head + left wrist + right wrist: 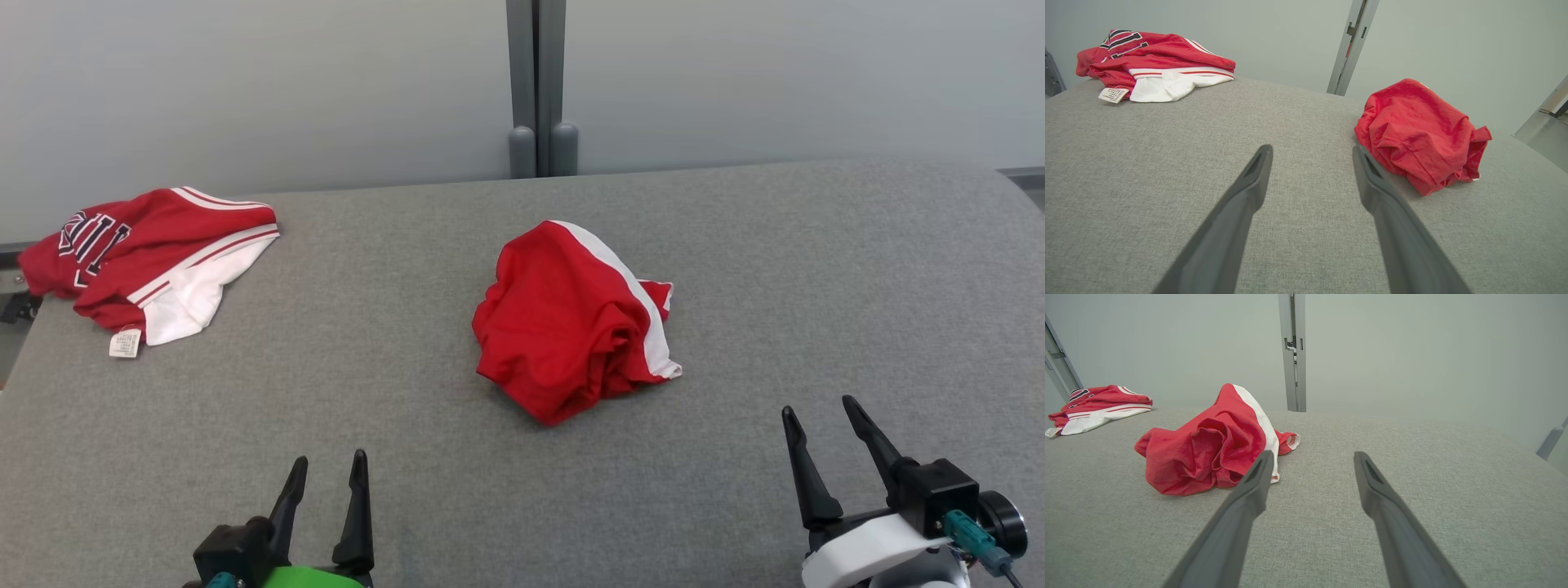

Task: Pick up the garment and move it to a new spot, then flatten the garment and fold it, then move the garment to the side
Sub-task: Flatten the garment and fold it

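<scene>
Fabric, grey and coarsely woven, covers the desk (392, 425), whose far right corner is rounded. The garment (563, 327) lies crumpled near its middle: thin red cloth bunched into soft folds, with a broad white stripe along one edge. A second red jersey (147, 253), white-trimmed with dark lettering and a small sewn label, sits at the far left edge. The left gripper (330, 457) and right gripper (818, 406) both stand spread wide, their tapered dark fingers holding nothing, clear of the garment.
</scene>
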You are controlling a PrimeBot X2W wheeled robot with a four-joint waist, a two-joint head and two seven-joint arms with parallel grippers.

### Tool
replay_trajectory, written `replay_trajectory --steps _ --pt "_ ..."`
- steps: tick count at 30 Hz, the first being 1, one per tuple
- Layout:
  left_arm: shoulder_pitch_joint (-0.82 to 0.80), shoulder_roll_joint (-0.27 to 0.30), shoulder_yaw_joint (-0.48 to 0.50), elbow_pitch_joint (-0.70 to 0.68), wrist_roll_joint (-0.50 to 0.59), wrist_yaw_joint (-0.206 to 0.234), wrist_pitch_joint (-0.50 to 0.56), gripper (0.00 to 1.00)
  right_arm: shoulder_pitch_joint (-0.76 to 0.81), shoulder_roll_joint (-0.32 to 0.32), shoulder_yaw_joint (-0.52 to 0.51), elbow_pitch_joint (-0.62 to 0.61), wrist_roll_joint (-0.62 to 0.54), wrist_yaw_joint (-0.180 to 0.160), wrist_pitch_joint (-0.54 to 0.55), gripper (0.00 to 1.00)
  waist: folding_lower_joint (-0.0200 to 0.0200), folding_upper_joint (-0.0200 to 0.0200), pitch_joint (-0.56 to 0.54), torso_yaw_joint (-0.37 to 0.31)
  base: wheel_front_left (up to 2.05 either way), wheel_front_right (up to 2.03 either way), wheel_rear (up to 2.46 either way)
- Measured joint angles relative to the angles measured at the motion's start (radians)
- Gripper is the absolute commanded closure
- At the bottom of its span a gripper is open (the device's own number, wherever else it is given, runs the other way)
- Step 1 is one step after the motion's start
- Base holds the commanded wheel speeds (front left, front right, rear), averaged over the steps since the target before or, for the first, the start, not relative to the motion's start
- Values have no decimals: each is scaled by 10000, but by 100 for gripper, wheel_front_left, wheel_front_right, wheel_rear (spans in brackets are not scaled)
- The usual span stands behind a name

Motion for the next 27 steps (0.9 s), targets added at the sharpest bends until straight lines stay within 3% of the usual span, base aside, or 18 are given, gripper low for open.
replay_trajectory --steps 7,13,20,27 --pt "-80 -2 -155 -12 -13 0 0 0 -466 0 54 59 -368 0 0 0 0 0 140 175 0 0 0" --pt "-310 -6 -451 -79 -119 0 0 0 -1599 10 466 504 -1346 0 -2 0 0 0 325 545 0 0 0" --pt "-673 -6 -742 -240 -343 54 0 0 -4416 4 915 2811 -2357 0 357 0 0 0 890 1097 0 0 0" --pt "-1031 -8 -1039 -322 -566 130 0 0 -7021 -514 1680 4784 -2163 0 1371 0 0 0 1528 1774 0 0 0"
